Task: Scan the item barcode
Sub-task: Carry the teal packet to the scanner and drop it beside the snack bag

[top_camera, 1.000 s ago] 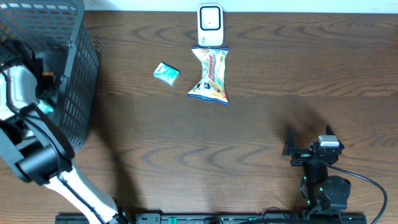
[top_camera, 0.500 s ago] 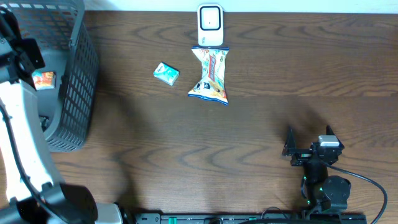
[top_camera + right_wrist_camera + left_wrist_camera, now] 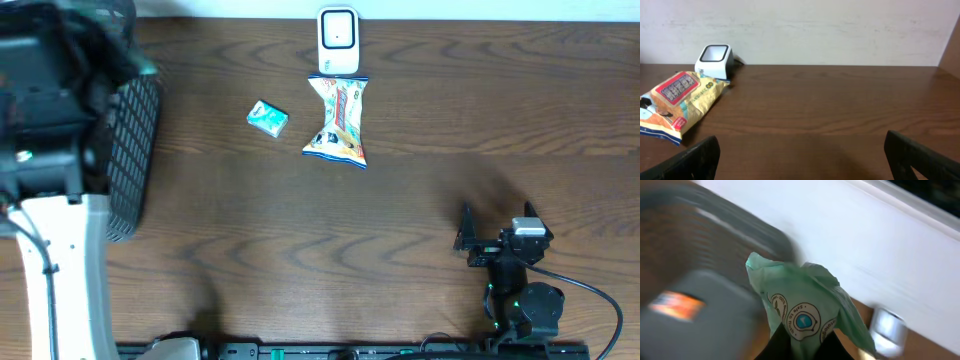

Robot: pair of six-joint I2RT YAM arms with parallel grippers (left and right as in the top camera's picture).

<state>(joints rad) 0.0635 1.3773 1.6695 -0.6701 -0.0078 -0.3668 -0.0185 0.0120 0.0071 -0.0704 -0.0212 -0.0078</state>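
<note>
The left fingers (image 3: 774, 349), clenched on the green pouch (image 3: 802, 315), should carry it barcode-first to the scanner (image 3: 338, 40) at twelve o'clock; the right fingers (image 3: 695, 157) rest released.

One white barcode scanner (image 3: 338, 40) at twelve o'clock, one snack bag (image 3: 338, 122) just below it, one small teal box (image 3: 267, 118) at eleven o'clock, one dark mesh basket (image 3: 135, 150) at ten. One green pouch (image 3: 800, 305) in the left wrist view. Two robot arms: left arm (image 3: 65, 270) at eight o'clock, right arm (image 3: 520, 300) at five.
</note>
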